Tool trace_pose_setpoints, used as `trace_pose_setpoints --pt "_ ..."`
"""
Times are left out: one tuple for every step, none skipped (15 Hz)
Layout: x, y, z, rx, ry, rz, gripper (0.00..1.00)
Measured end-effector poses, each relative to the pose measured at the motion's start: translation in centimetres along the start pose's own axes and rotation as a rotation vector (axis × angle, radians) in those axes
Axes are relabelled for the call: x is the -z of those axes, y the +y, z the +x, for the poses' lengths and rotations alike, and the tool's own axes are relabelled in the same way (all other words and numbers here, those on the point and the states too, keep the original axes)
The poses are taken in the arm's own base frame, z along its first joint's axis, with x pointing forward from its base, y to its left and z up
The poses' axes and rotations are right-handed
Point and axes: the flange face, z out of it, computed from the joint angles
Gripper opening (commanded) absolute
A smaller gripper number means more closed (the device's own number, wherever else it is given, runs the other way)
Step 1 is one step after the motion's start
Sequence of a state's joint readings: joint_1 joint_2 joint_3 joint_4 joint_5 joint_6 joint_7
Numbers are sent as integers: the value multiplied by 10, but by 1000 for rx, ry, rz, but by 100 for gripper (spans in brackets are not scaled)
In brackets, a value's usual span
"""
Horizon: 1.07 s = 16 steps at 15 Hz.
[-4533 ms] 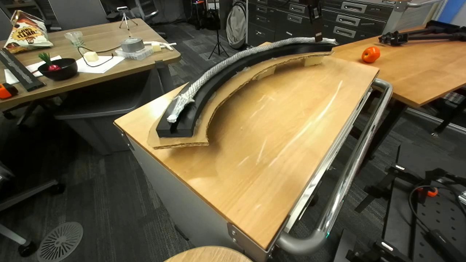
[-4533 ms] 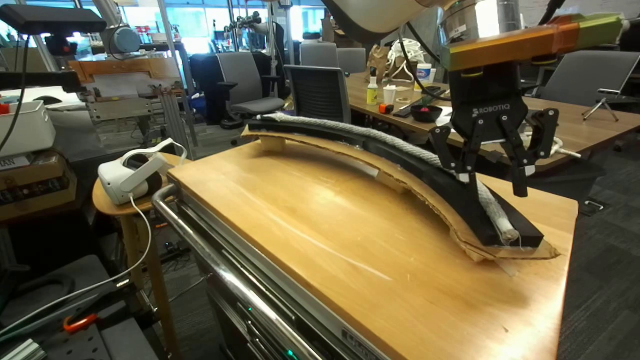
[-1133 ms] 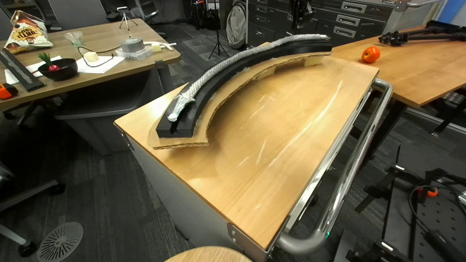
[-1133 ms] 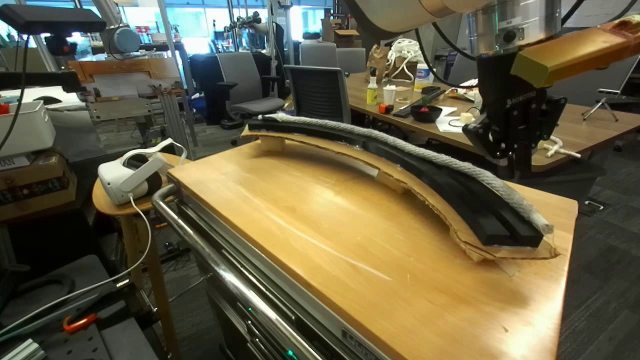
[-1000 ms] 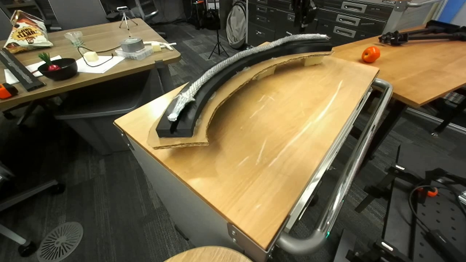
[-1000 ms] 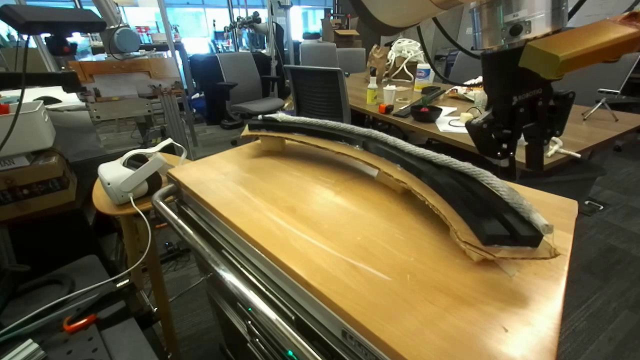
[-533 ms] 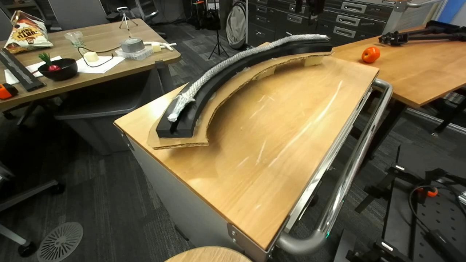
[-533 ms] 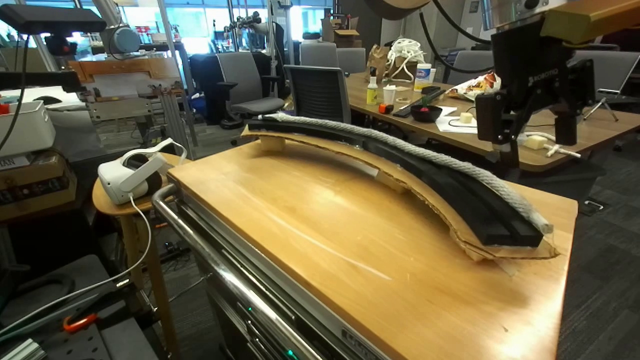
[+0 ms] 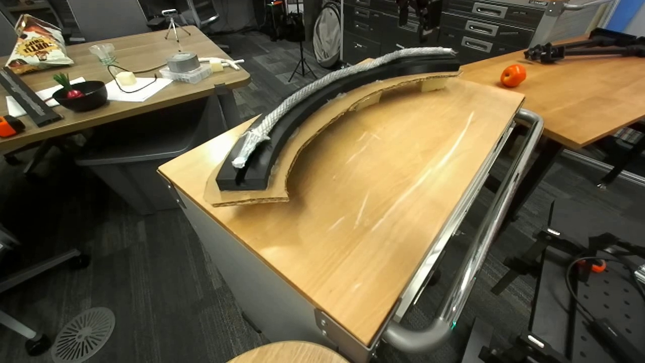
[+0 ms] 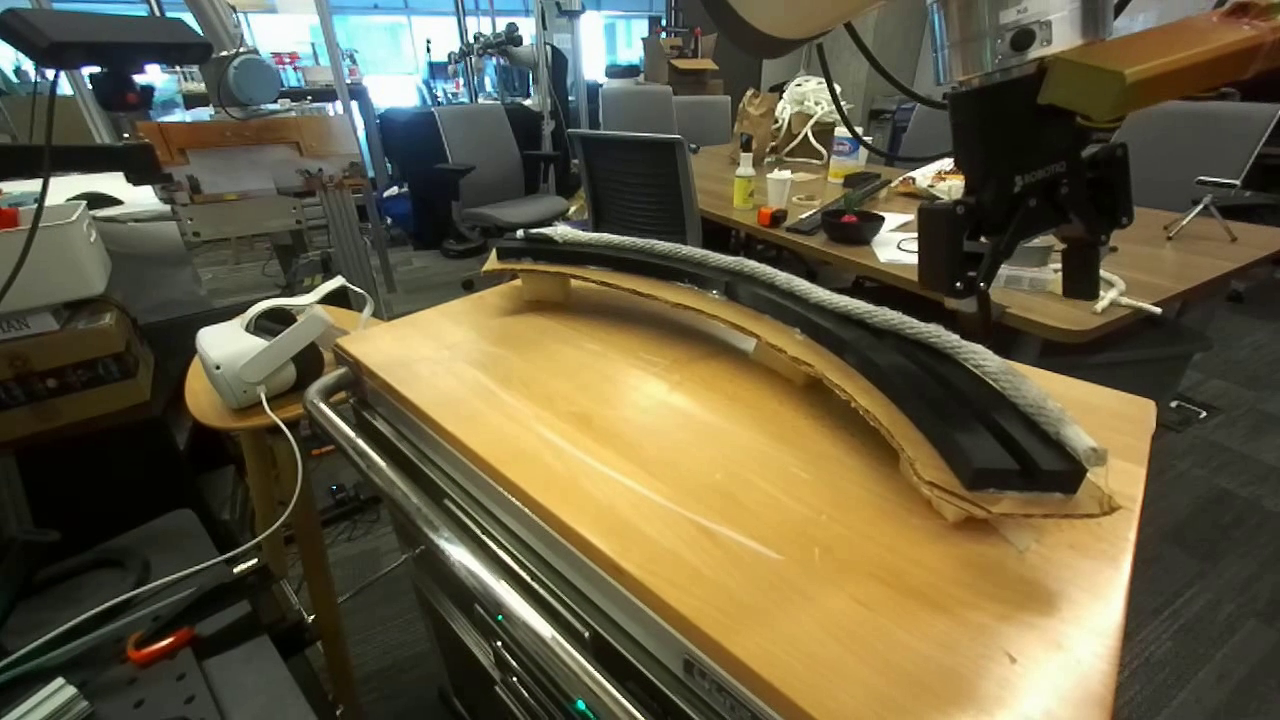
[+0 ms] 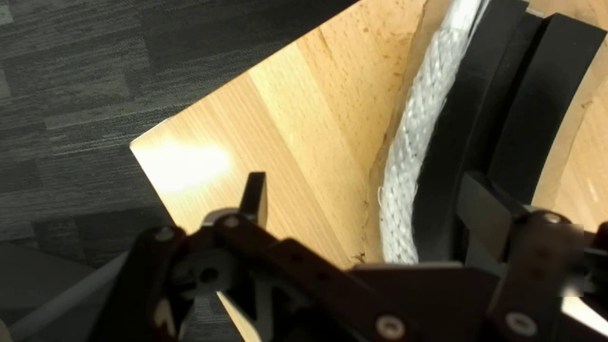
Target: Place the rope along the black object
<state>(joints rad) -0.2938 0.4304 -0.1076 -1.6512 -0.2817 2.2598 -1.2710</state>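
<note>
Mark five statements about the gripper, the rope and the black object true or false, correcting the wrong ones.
1. The gripper is open. True.
2. In the wrist view, the rope lies beside the groove of the black object. True.
3. The gripper holds the rope. False: it grips nothing.
4. The rope follows the black object's inner curve. False: it follows the outer one.
5. Cardboard shows under the black object. True.

Whitish rope (image 9: 322,83) along the black object (image 9: 302,112) on its cardboard base (image 9: 315,123)
</note>
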Motion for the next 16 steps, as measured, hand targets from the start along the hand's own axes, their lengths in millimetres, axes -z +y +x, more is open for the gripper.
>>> trace_pose_setpoints --pt "-1 -1 0 1 -1 3 100" --pt "-3 -2 0 2 -1 6 100" --pt "-3 -2 0 2 -1 8 99" --pt "-4 -3 0 3 -1 9 98" --pt "-4 -3 0 6 -1 9 98" --pt "-4 -3 1 11 -1 10 97" --pt "-4 -3 2 18 -1 13 97" --pt "-4 -4 3 26 0 16 96" --pt "-4 -4 4 32 3 20 94" --pt "-4 -5 6 40 8 25 93" --pt "-4 -6 8 49 15 30 93" --pt "-5 -7 10 58 20 35 94" --pt "-5 -8 12 67 26 43 95" --pt "-6 -9 14 77 30 50 96" --pt "-6 -9 16 86 34 56 74" --pt "-8 -10 19 93 39 64 71"
